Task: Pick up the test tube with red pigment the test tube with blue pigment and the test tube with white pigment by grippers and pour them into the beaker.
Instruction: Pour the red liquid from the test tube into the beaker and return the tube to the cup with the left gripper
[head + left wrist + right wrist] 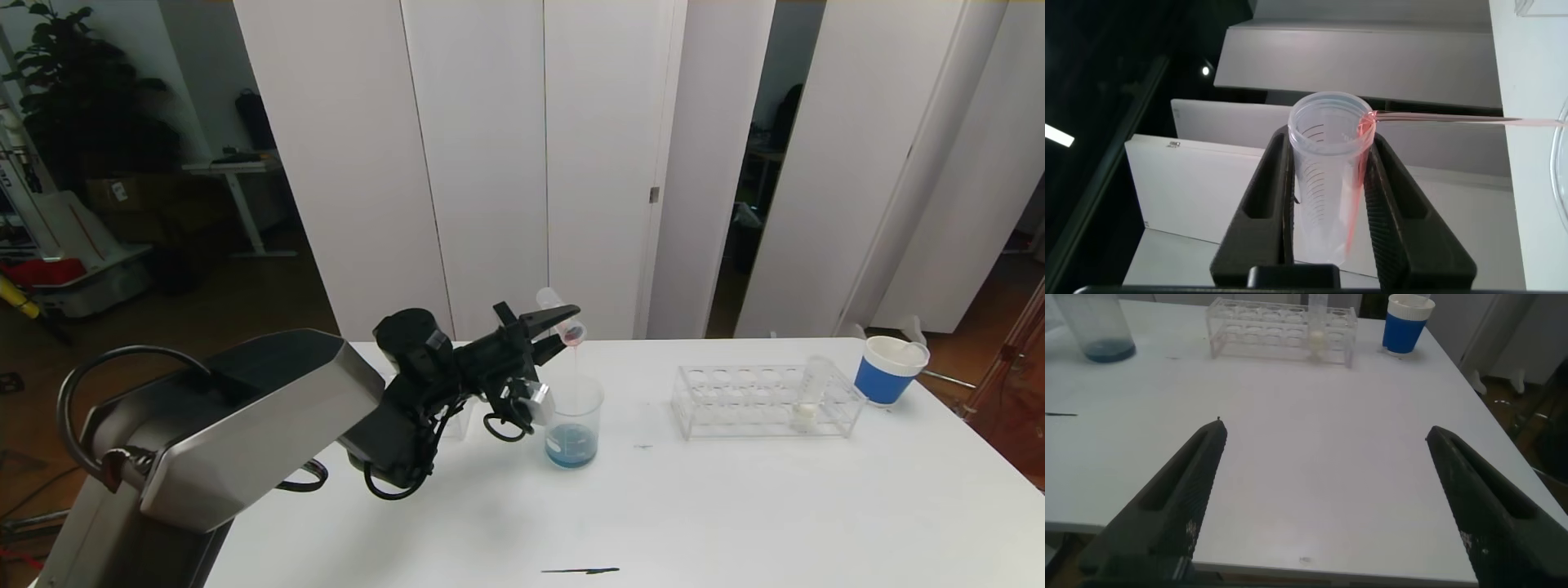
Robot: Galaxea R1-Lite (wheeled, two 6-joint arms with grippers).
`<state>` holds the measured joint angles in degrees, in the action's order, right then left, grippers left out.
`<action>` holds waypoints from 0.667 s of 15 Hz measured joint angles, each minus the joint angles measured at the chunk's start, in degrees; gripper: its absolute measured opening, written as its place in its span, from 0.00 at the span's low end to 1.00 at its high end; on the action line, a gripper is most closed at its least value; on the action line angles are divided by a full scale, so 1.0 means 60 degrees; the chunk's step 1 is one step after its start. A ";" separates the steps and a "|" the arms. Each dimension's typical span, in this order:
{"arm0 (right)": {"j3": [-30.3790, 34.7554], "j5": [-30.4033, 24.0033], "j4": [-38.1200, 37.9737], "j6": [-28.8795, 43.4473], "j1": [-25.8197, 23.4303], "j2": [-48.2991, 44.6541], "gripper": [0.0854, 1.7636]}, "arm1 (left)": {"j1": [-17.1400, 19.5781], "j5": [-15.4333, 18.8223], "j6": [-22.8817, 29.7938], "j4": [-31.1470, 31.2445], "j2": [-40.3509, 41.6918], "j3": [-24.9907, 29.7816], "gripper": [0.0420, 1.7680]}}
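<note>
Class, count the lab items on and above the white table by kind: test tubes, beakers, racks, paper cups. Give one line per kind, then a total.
Test tubes: 2 – red-pigment tube tipped in the left gripper; white-pigment tube in the rack
Beakers: 1
Racks: 1
Paper cups: 1
Total: 5

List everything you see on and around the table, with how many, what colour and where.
Beaker: one, clear, blue liquid at its bottom, on the table left of centre.
Test tube with red pigment: one, clear, tipped above the beaker, thin red stream falling in.
Test tube with white pigment: one, clear with cream-white base, standing in the rack.
Rack: one, clear plastic, on the table right of centre.
Paper cup: one, blue and white, far right of the table.
Table: one, white.
Left tool: black, shut on the tipped tube.
Right tool: black, open, low at the table's near edge.
</note>
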<state>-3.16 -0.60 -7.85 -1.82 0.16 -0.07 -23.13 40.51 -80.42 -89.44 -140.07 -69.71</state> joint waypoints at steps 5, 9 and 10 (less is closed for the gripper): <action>0.0000 0.0004 0.0000 0.0004 0.0000 0.0000 0.99 | 0.0024 -0.0004 -0.0033 0.0000 0.0104 0.0106 0.32; 0.0000 0.0004 0.0004 0.0004 0.0000 0.0000 0.99 | 0.0033 -0.0004 -0.0055 0.0004 0.0124 0.0120 0.32; 0.0000 0.0004 0.0000 0.0004 0.0000 0.0000 0.99 | 0.0033 -0.0008 -0.0055 0.0000 0.0124 0.0120 0.32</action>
<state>-3.16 -0.57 -7.85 -1.79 0.16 -0.07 -22.93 40.46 -80.75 -89.44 -139.33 -68.99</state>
